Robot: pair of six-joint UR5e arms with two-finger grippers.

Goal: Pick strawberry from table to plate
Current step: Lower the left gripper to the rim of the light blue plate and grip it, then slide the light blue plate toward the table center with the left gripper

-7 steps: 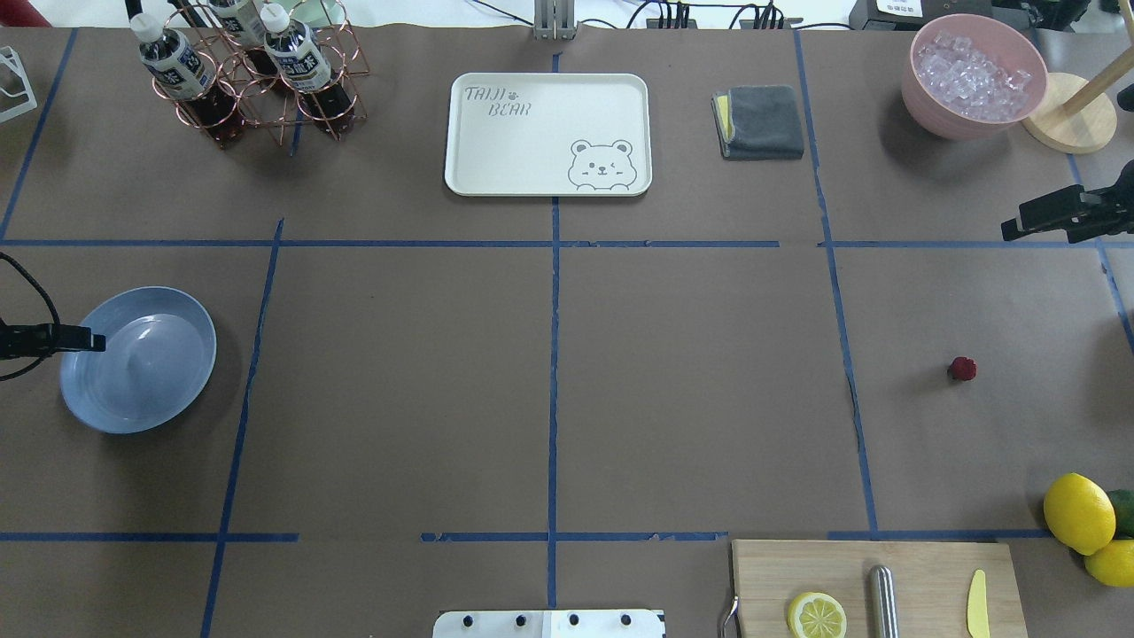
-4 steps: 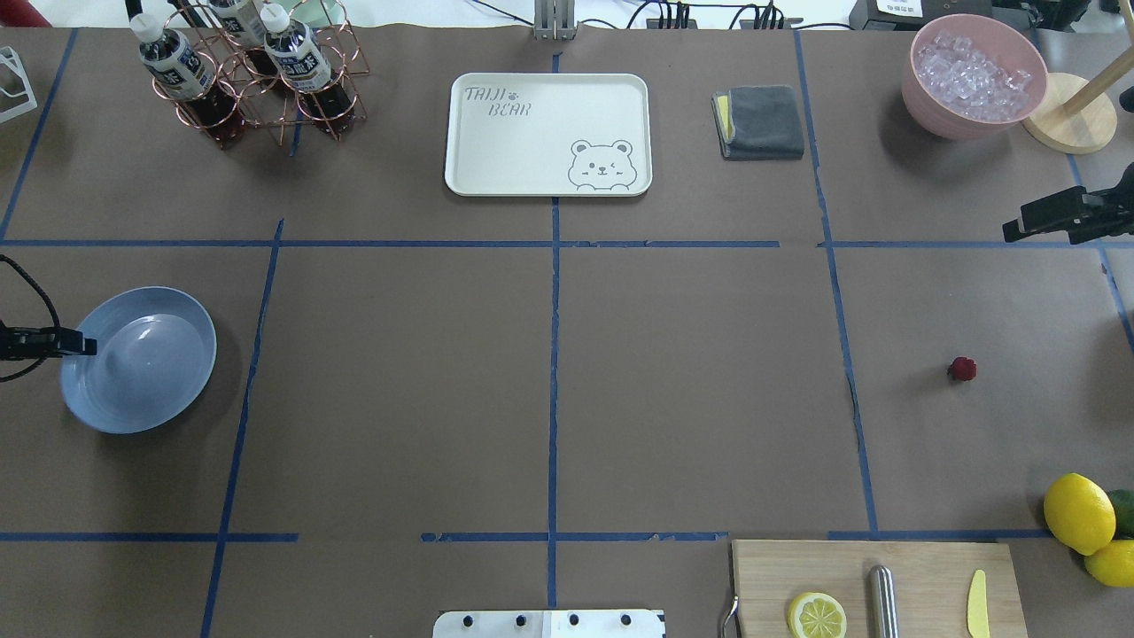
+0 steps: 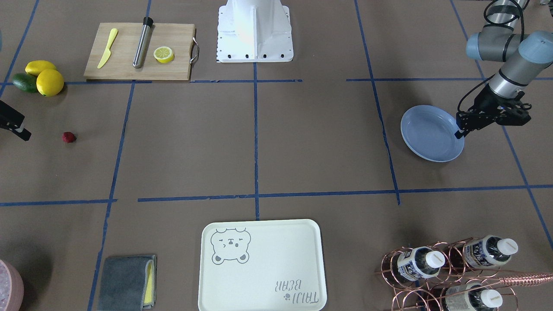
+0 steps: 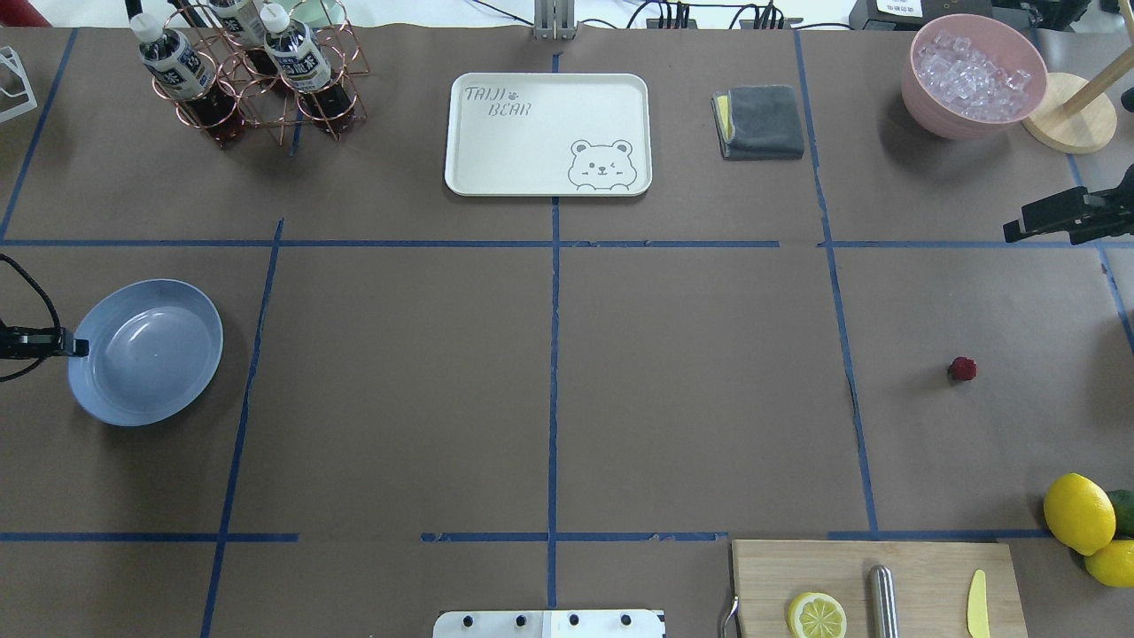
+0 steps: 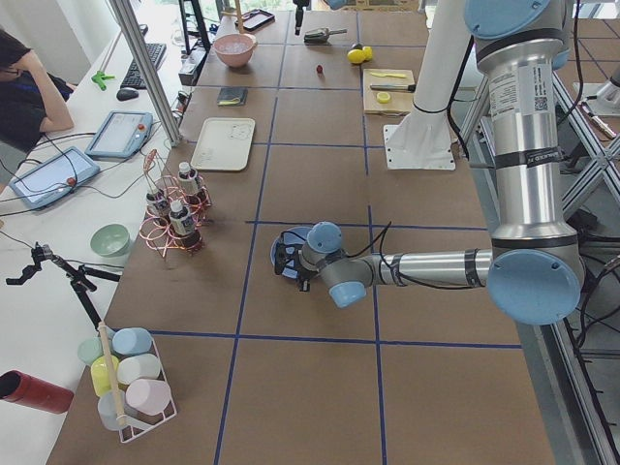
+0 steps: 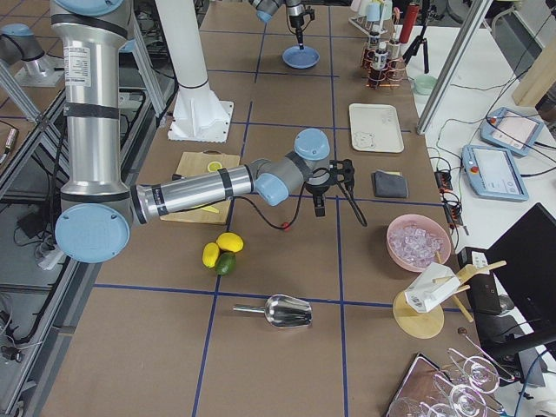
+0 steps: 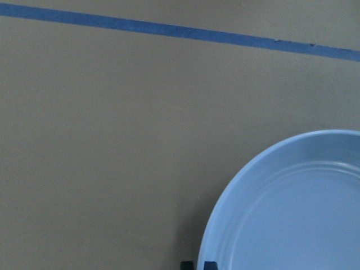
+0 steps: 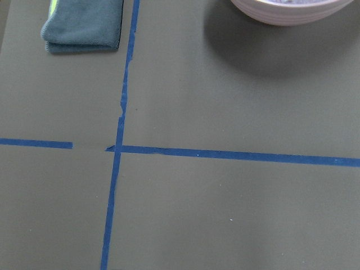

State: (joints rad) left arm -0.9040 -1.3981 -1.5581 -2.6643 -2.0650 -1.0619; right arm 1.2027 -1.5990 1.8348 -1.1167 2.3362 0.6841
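The strawberry (image 4: 962,369) (image 3: 68,137), small and dark red, lies on the brown-paper table (image 4: 691,372) at the right. My right gripper (image 4: 1019,232) (image 3: 19,129) hovers beyond and to the right of it, well apart, open and holding nothing. The light-blue plate (image 4: 177,310) (image 3: 427,134) rests at the left. My left gripper (image 4: 78,346) (image 3: 459,133) is at the plate's outer rim. In the left wrist view its two fingertips (image 7: 209,264) stand close together with the plate (image 7: 292,214) rim between them, shut on it.
A cutting board (image 4: 921,567) with a lemon half, a steel bar and a yellow knife sits front right. Lemons (image 4: 1078,512) and an avocado lie beside it. At the back stand a bear tray (image 4: 547,133), a grey cloth (image 4: 762,121), a pink ice bowl (image 4: 973,75) and a bottle rack (image 4: 252,71).
My left gripper closed on the plate's rim. The plate shifted slightly right and away. The right gripper and strawberry hardly moved.
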